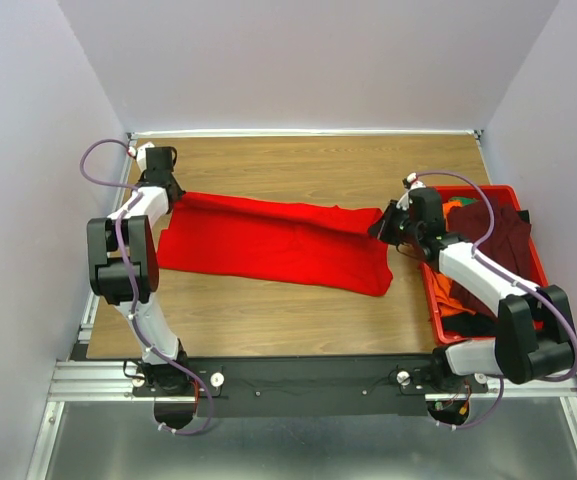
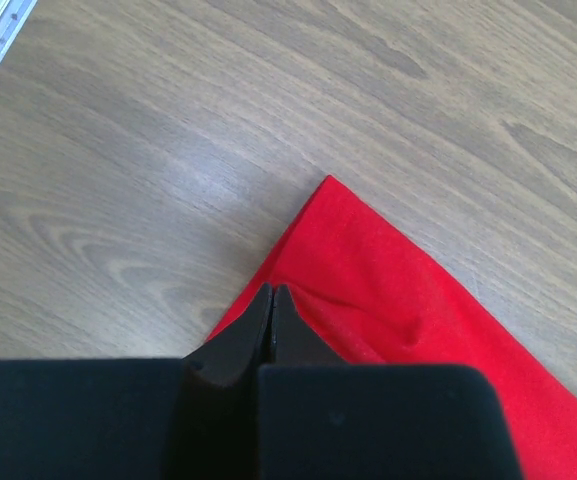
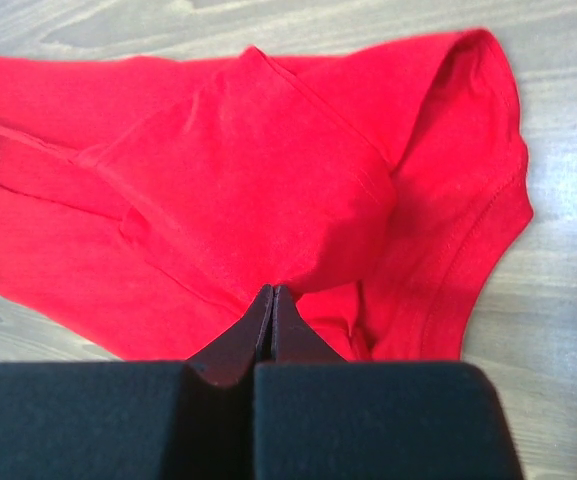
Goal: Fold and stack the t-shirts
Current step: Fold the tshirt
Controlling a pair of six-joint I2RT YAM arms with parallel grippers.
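Red t-shirt (image 1: 268, 240) lies stretched across the wooden table (image 1: 298, 160), running from your left arm over to your right. Left gripper (image 2: 271, 295): jaws pressed together, pinching the shirt's edge just beside a pointed corner, with bare wood beyond. Right gripper (image 3: 271, 295): jaws likewise closed, nipping a bunched fold near a stitched hem. Cloth between the two is wrinkled, its near right corner resting on the table. Red plastic bin (image 1: 534, 245) sits at the table's right edge, partly under your right arm; an orange t-shirt (image 1: 456, 207) and a dark maroon t-shirt (image 1: 503, 225) lie crumpled inside it, unfolded
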